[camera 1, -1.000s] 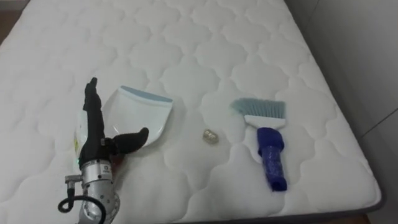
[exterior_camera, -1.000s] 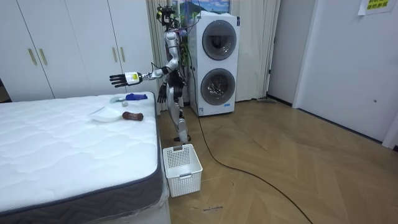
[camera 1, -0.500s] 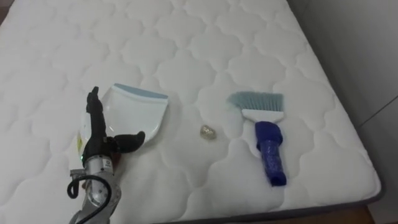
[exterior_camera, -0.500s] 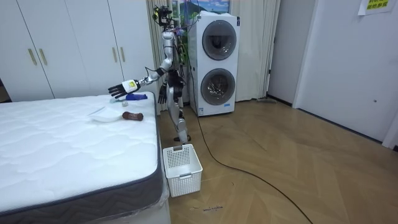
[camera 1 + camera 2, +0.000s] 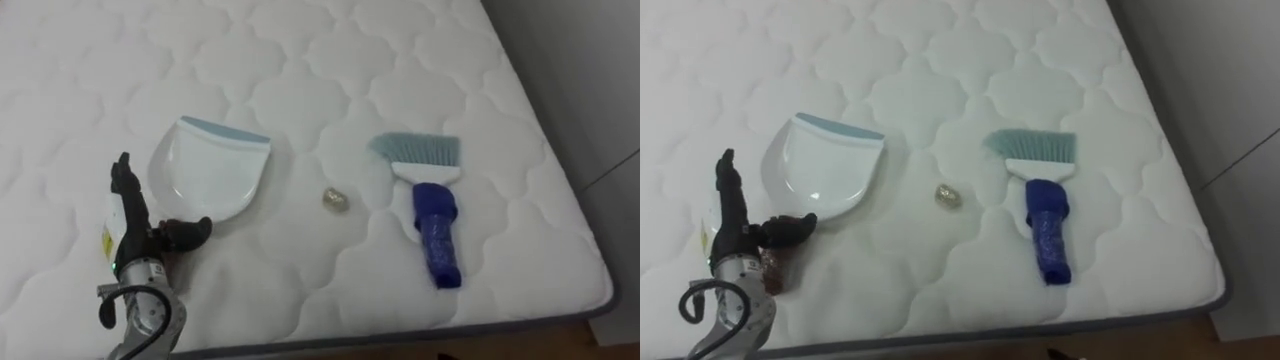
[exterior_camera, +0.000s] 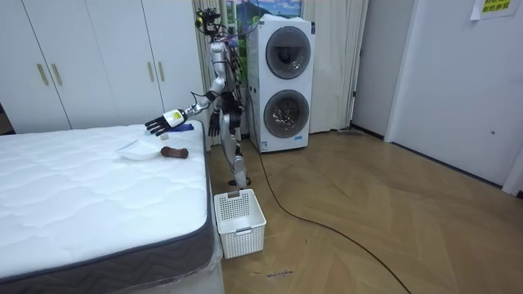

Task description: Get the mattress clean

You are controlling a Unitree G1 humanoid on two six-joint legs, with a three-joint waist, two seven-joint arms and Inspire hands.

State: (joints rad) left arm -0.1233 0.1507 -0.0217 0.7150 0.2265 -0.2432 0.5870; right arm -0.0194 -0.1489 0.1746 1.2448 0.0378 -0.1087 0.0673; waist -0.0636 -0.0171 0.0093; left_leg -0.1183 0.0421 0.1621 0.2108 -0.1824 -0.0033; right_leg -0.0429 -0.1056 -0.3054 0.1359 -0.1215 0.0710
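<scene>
Lowered beside the dustpan (image 5: 208,172), left hand (image 5: 140,240) keeps fingers (image 5: 126,195) spread; crumb (image 5: 336,198) and brush (image 5: 432,215) lie rightward.

No text can be read (wall sign (image 6: 495,6) too small).

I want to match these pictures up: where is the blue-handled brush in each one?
Left eye view: the brush lies right of centre on the mattress, bristles pointing away.
Right eye view: the same, slightly nearer the centre.
Room view: a small blue shape at the mattress's far corner, by the robot's left hand.
Shared landmark: the white dustpan near it.
</scene>
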